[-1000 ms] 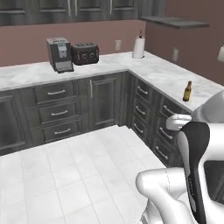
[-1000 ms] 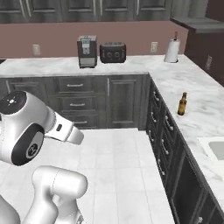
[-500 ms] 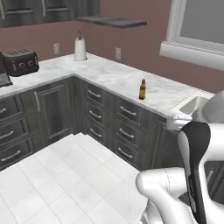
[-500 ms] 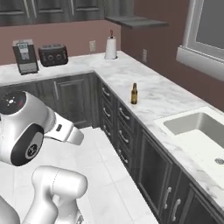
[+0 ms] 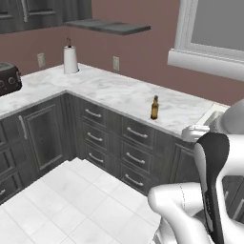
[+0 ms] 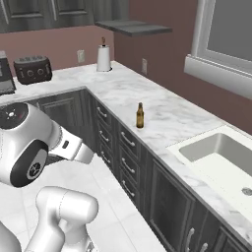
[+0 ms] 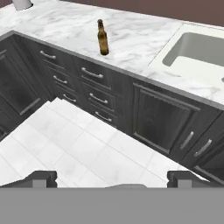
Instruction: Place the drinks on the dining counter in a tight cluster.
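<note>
Item: beer bottle (image 7: 102,37), upright on wall counter (image 7: 144,39), left of sink (image 7: 199,50).
Gripper (image 7: 112,178) spread wide, empty, far off; approach squarely, grasp mid-body.

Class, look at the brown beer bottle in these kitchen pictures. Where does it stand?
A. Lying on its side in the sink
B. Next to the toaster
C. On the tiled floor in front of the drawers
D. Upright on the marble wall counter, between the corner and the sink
D: the beer bottle stands upright on the marble wall counter above the dark drawers, apart from the sink and far from the toaster.
</note>
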